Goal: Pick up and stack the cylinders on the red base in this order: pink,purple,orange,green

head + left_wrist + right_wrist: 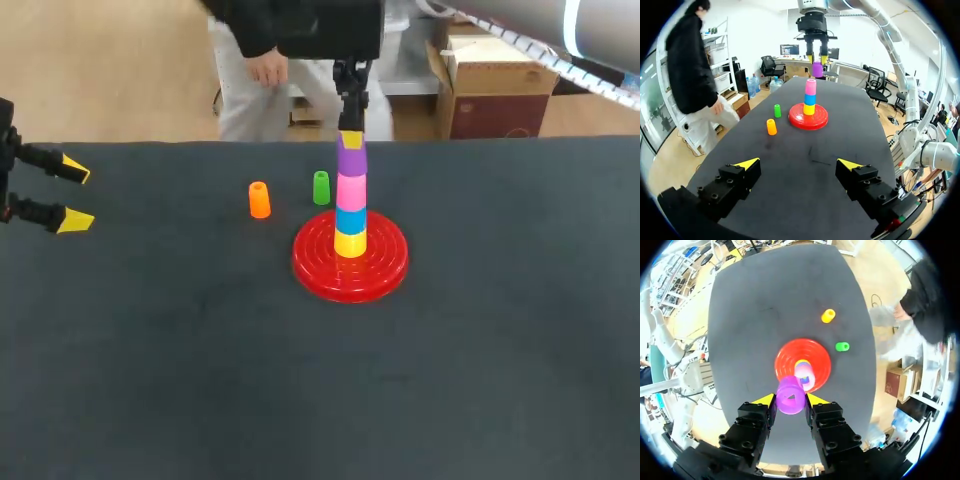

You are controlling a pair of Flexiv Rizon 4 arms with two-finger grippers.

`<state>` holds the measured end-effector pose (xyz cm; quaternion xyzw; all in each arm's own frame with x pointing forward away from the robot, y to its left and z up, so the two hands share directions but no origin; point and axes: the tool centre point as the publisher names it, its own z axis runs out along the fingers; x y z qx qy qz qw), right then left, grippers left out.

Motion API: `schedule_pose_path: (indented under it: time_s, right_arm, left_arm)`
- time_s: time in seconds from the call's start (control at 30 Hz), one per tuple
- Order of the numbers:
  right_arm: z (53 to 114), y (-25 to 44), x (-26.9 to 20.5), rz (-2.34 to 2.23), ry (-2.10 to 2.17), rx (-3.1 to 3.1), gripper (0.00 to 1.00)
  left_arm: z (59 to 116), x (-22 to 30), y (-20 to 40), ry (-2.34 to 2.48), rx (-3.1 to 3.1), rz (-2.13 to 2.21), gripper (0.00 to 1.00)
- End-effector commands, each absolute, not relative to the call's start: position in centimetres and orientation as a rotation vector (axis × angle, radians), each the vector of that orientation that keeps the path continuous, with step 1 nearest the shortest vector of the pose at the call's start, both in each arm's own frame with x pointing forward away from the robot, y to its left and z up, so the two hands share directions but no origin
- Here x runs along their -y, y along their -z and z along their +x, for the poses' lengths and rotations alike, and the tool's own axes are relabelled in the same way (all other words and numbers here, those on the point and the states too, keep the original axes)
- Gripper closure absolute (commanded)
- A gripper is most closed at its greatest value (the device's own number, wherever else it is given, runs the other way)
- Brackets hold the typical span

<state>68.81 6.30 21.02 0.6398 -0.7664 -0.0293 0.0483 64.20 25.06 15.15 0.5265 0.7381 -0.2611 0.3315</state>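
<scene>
- Step in hand: the second placing. The pink cylinder (351, 191) already sits on the stack, and the purple cylinder (790, 395) is being brought onto it.
- Right gripper (790, 400): pointing straight down over the stack, its yellow-tipped fingers closed on the purple cylinder from two sides at a narrow spread.
- Purple cylinder, position: directly over the pink one. The left wrist view shows a thin gap between them and a slight offset to one side, so it looks not yet seated.
- Next move, as judged: centre the purple piece over the pink top, lower it until it nests, then open the fingers and lift clear without nudging the tall column.
- Red base (310, 270): a round, glossy plastic disc with concentric ridges, on the table's far middle.
- Stack on the base: yellow cylinder (350, 243) lowest, blue cylinder (350, 220) above it, pink on top. All are smooth plastic, slightly tapered and hollow, as the purple one's open end shows.
- Orange cylinder (259, 199): upright on the table, left of the base and apart from it.
- Green cylinder (321, 187): upright, between the orange one and the stack, a little farther back.
- Left gripper (75, 195): at the table's left edge, fingers spread wide, holding nothing.
- Table (150, 380): dark matte cloth-like surface.
</scene>
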Motion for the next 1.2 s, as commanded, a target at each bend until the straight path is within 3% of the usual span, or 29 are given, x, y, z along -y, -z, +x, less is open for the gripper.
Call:
schedule_pose_path:
  time_s: [0.03, 1.2]
  right_arm:
    - [68.7, -20.2, -5.7, 2.071, -0.062, 2.498, 1.00]
    - [69.3, -18.0, -5.8, 2.068, -0.017, 2.441, 1.00]
  left_arm:
    - [64.2, -25.1, -15.0, 0.683, -1.924, 1.376, 0.00]
    - [64.2, -25.1, -15.0, 0.683, -1.924, 1.376, 0.00]
